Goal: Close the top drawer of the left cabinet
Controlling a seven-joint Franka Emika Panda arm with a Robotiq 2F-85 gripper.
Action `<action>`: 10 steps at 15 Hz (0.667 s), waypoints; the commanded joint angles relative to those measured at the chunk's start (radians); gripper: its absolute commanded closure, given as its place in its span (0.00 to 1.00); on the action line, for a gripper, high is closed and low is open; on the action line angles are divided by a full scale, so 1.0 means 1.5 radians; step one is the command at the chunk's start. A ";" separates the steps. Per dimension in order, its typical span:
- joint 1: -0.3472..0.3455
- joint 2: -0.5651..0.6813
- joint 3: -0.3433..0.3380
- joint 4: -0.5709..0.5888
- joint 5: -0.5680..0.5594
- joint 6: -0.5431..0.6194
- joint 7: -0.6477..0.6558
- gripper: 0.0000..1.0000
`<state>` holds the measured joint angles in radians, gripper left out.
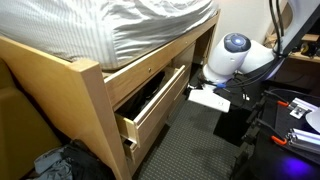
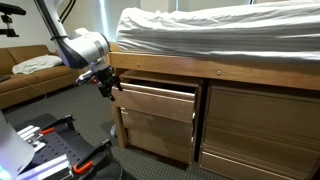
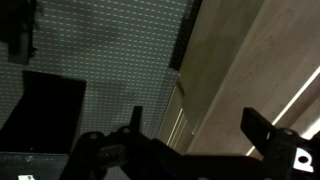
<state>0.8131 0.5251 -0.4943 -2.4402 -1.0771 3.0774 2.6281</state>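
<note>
1. Wrist view is very dark. The tool (image 3: 185, 150) comes in from the bottom, and its two fingers (image 3: 268, 135) stand wide apart with nothing between them.
2. Past the fingers I see grey floor (image 3: 100, 50) on one side and pale wood on the other side. I cannot tell which part of the wood that is.
3. In an exterior view, the tool hangs just beside one end of the top drawer (image 2: 157, 100), up near its front corner. I cannot tell if they touch.
4. The top drawer sits open in the left cabinet (image 2: 158, 140). Its wide plain front sticks out past the drawers under it, and it looks dark inside from the side.
5. The robot arm (image 2: 80, 48) reaches over to the drawer from the side. It is white with dark parts.
6. A bed (image 2: 220, 35) with a white sheet lies on top of the left cabinet.
7. Another wood cabinet (image 2: 262, 125) stands right beside it, under the same bed.
8. Far back there is a brown couch (image 2: 25, 70) with something pale lying on it.
</note>
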 commanded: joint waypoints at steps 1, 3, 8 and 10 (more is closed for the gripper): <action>0.104 0.119 -0.098 0.043 0.114 0.117 -0.016 0.00; 0.091 0.084 -0.075 0.032 0.108 0.083 -0.017 0.00; 0.105 0.144 -0.093 0.031 0.138 0.138 -0.016 0.00; 0.127 0.158 -0.108 0.036 0.162 0.142 -0.016 0.00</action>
<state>0.9701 0.7392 -0.6351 -2.3928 -0.8699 3.2843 2.6045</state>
